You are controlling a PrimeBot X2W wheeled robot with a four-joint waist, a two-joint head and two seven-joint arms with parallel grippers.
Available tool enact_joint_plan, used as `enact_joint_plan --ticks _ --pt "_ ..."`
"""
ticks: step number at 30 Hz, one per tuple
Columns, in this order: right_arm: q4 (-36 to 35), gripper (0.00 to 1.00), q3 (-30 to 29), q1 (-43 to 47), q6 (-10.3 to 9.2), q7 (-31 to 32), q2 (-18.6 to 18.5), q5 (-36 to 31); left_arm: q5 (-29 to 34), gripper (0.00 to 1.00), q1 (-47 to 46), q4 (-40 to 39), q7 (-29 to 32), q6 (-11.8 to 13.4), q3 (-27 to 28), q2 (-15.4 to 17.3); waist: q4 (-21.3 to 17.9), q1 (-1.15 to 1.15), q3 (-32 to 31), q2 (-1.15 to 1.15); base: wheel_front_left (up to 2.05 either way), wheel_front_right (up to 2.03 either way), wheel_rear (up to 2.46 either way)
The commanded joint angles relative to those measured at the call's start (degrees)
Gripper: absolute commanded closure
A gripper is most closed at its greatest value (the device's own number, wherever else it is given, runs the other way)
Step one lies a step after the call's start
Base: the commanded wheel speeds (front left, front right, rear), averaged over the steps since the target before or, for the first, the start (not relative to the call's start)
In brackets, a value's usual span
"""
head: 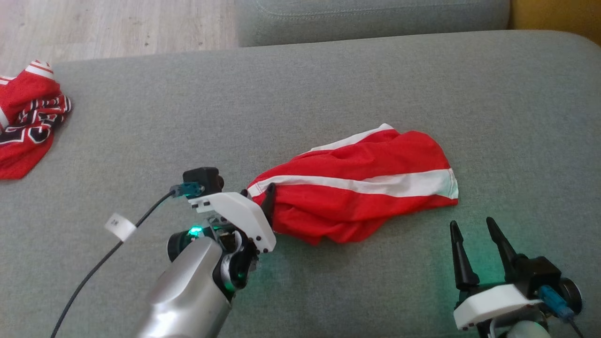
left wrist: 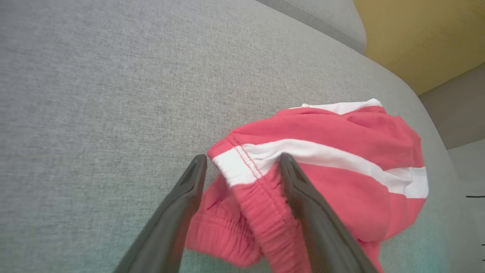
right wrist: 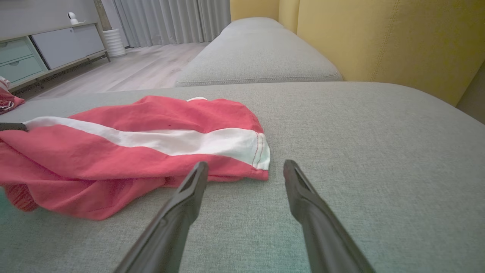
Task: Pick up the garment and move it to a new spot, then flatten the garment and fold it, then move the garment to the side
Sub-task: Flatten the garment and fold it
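Note:
The garment (head: 357,188) is a crumpled pair of red shorts with a white stripe, lying on the grey sofa cushion (head: 281,94). My left gripper (head: 257,193) is at its left end, open. In the left wrist view the left gripper (left wrist: 242,159) straddles the elastic waistband corner of the garment (left wrist: 341,170), with both fingers spread apart around the cloth. My right gripper (head: 472,224) stands open near the lower right, a little short of the garment's right hem. In the right wrist view the right gripper (right wrist: 245,165) holds nothing, and the garment (right wrist: 132,151) lies just beyond its tips.
A second red printed garment (head: 28,117) lies bunched at the cushion's far left edge. Another grey cushion (head: 375,19) sits behind, with wood floor (head: 117,28) beside it. A yellow backrest (right wrist: 379,38) rises on the right. A tagged cable (head: 119,225) trails from my left wrist.

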Motion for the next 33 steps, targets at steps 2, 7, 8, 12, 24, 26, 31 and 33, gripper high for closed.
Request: enact_joint_plan --ticks 2,7,8,12,24,26,31,33 --pt "-1.55 0.00 1.02 -2.52 0.37 -0.63 -0.41 -0.41 -0.29 0.00 -3.31 -0.75 0.38 -0.22 1.07 0.30 -0.17 -0.01 0.14 0.00 0.00 0.00 0.00" --pt "-1.40 0.00 0.96 -2.75 0.37 -0.63 -0.41 -0.17 -2.04 0.00 -3.23 -0.87 1.36 -0.10 0.70 0.30 -0.46 -0.01 0.22 0.00 0.00 0.00 0.00" --pt "-1.40 0.00 0.95 -2.80 0.37 -0.63 -0.41 -0.15 -2.48 0.00 -3.20 -1.20 1.13 -0.18 0.79 0.29 -0.47 -0.01 0.23 0.00 0.00 0.00 0.00" --pt "-1.42 0.00 0.93 -2.83 0.37 -0.63 -0.41 -0.09 -3.52 0.00 -3.33 -2.84 -0.34 -0.65 0.51 0.29 -0.57 -0.01 0.17 0.00 0.00 0.00 0.00" --pt "-1.23 0.00 -1.18 -5.01 0.37 -0.63 -0.41 -1.26 -2.51 1.00 -2.20 -4.99 -7.90 -0.66 -0.25 0.66 -0.29 -0.01 0.81 0.00 0.00 0.00 0.00" --pt "-0.27 0.00 -2.08 -6.53 0.37 -0.63 -0.41 -1.97 -0.62 1.00 -1.54 -5.32 -9.33 -0.70 -1.66 1.13 0.01 -0.01 1.02 0.00 0.00 0.00 0.00" --pt "3.87 0.00 -4.55 -10.99 0.37 2.69 -0.41 -4.15 1.79 1.00 0.36 -6.04 -11.22 -0.84 -4.13 1.41 0.79 -0.01 1.44 0.00 0.00 0.00 0.00" --pt "6.24 0.00 -5.28 -13.24 0.37 4.98 -0.41 -5.28 2.40 1.00 1.16 -6.47 -11.95 -0.77 -4.97 1.33 1.32 -0.01 1.64 0.00 0.00 0.00 0.00"
